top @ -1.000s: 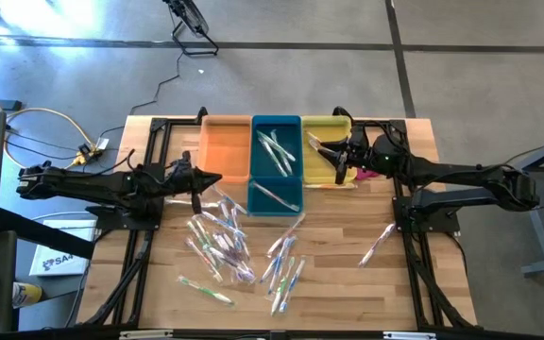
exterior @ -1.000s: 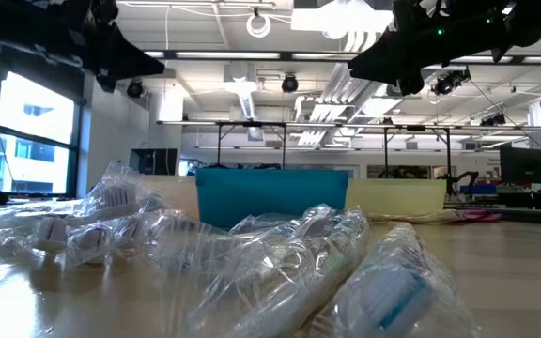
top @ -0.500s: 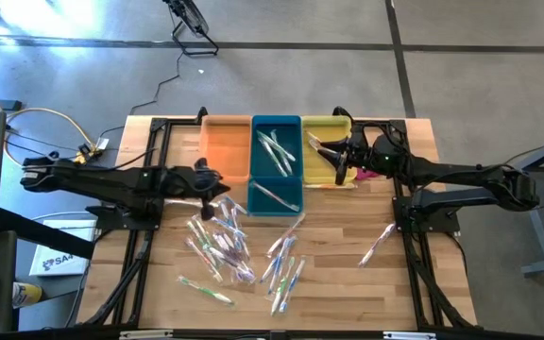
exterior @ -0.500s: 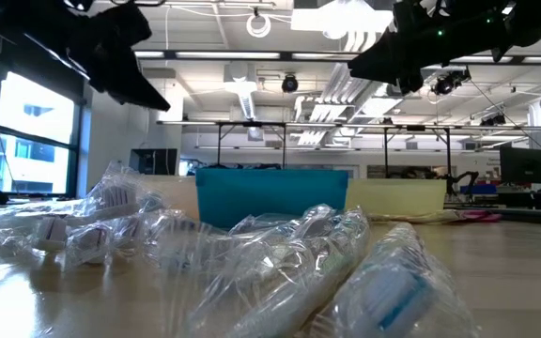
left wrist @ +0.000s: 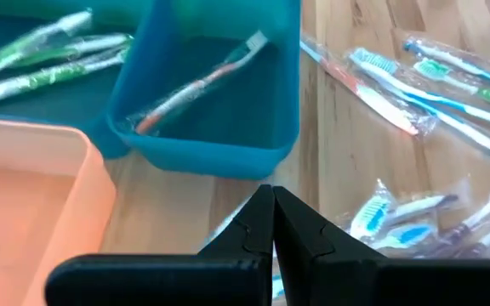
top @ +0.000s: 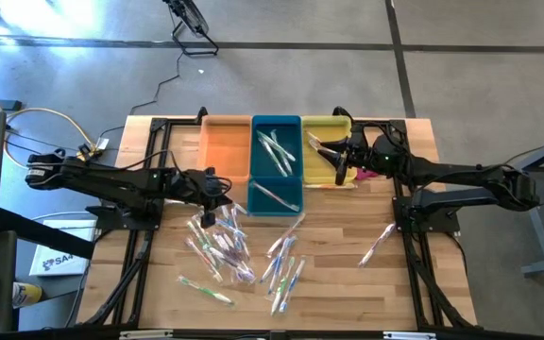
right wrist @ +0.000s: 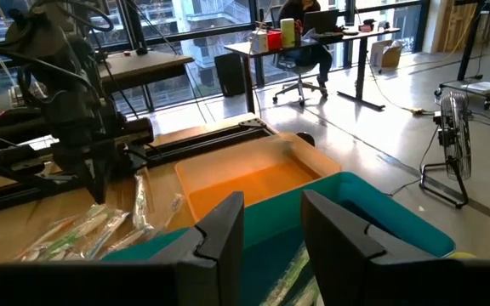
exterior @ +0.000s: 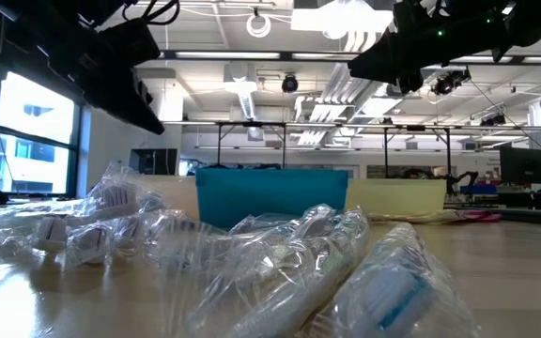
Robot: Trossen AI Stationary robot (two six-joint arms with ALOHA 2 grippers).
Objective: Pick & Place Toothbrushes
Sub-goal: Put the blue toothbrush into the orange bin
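Wrapped toothbrushes lie in loose piles (top: 223,241) (top: 285,264) on the wooden table, and one lies alone (top: 378,244) at the right. Several more lie inside the teal bin (top: 277,161) (left wrist: 194,85). My left gripper (top: 225,191) (left wrist: 272,212) is shut on nothing. It slants down above the far end of the left pile, beside the teal bin's near left corner. My right gripper (top: 340,159) (right wrist: 270,221) is open with nothing between its fingers. It stays level above the yellow bin (top: 327,142).
An orange bin (top: 225,146) stands left of the teal one, and all three sit in a row at the table's far edge. Black frame rails (top: 135,236) run along both table sides. In the low view the piled wrappers (exterior: 280,272) fill the foreground.
My left gripper has moved toward the table's right and down, toward the left pile of toothbrushes. It has tipped from nearly level to slanting downward, staying shut. The right arm and the toothbrushes have kept still.
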